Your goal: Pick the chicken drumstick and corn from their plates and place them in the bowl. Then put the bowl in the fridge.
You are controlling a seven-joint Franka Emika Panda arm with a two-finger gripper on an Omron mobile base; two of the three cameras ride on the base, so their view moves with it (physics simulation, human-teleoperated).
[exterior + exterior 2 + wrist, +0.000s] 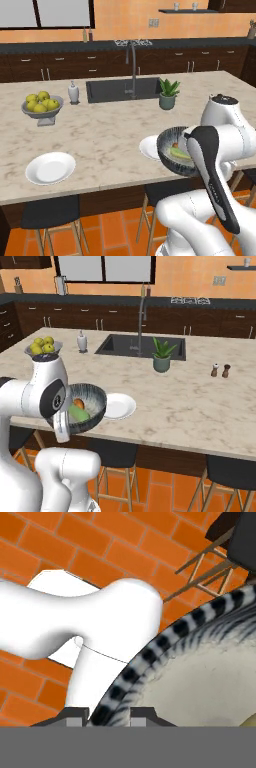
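Note:
My gripper (106, 714) is shut on the striped rim of the dark bowl (150, 662), one fingertip on each side of the rim. The bowl (172, 150) hangs tilted in the air off the counter's front edge, close to my arm. Inside it lie the orange-brown chicken drumstick (78, 403) and the corn (79, 414), which is also seen in the left base view (179, 152). One white plate (50, 167) sits bare at the front left of the counter. The other plate (119, 406) lies just behind the bowl. The fridge is out of view.
A grey footed bowl of apples (42, 106), a soap dispenser (73, 92), the sink (122, 89) with its tap, and a potted plant (168, 94) stand on the island. Two shakers (220, 370) are at the right. Dark stools (50, 212) stand below the counter edge, over an orange tile floor.

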